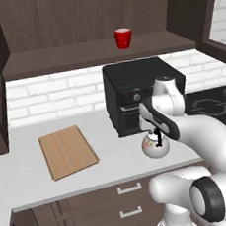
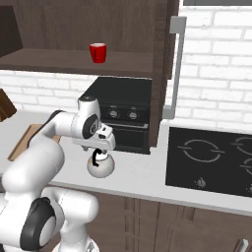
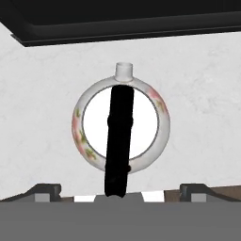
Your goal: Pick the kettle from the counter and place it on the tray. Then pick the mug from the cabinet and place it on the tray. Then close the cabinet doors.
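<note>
Nearest to me, low in the frame, the white arm bends over the front edge of the worktop (image 1: 22,175), above the dark drawers (image 1: 130,202) with their silver handles. Its pincer (image 3: 120,190) hangs straight down over the kettle (image 1: 154,145), with the two dark tips spread wide, one on each side of the black handle and not touching it. Nothing is pinched.

The kettle stands upright on the worktop, right of centre in the left base view and lower left of centre in the right base view. From the hand camera it sits in the middle of the frame, a round pale body with a faint flower pattern, the short spout pointing to the top of the frame and the black handle running down the middle.

To the left of the kettle, well apart from it, the wooden tray (image 1: 68,151) lies flat and bare on the worktop. Just behind the kettle stands a black box-shaped oven (image 2: 120,113) against the white brick wall. A black hob (image 2: 211,160) lies in the worktop at the right of the frame.

Farthest off, at the top of the frame, the red mug (image 1: 123,38) stands upright on the shelf of the dark wood cabinet (image 1: 79,57). One cabinet door (image 2: 170,64) with its long silver bar handle stands open.
</note>
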Motion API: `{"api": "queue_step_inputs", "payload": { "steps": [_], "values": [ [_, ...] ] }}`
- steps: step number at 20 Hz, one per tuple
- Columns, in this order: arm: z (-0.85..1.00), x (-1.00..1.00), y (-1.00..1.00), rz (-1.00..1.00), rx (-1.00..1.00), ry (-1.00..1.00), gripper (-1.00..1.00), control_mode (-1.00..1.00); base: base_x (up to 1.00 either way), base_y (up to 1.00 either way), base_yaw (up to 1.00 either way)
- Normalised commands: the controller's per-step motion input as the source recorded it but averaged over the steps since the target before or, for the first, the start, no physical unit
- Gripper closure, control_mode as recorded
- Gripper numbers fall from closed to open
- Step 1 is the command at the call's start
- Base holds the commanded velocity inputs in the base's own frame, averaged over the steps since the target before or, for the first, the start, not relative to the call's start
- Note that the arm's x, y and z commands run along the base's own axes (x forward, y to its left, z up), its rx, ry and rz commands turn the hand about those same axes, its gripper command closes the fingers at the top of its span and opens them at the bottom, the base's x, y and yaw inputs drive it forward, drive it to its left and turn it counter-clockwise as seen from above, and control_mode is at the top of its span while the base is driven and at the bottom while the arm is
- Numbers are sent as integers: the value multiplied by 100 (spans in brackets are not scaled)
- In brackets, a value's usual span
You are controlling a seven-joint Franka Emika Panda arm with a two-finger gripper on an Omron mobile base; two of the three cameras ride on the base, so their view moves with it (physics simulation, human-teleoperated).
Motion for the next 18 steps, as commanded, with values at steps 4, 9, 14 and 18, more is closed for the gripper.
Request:
{"api": "queue_step_inputs", "payload": {
  "steps": [4,9,14,18],
  "values": [
    [-12,8,0,0,0,-2,-100,-100,0,0,0],
    [-19,0,0,0,0,-3,-100,-100,0,0,0],
    [-17,0,0,0,0,0,-100,-100,0,0,0],
    [-14,1,0,0,0,0,-100,-100,0,0,0]
  ]
}}
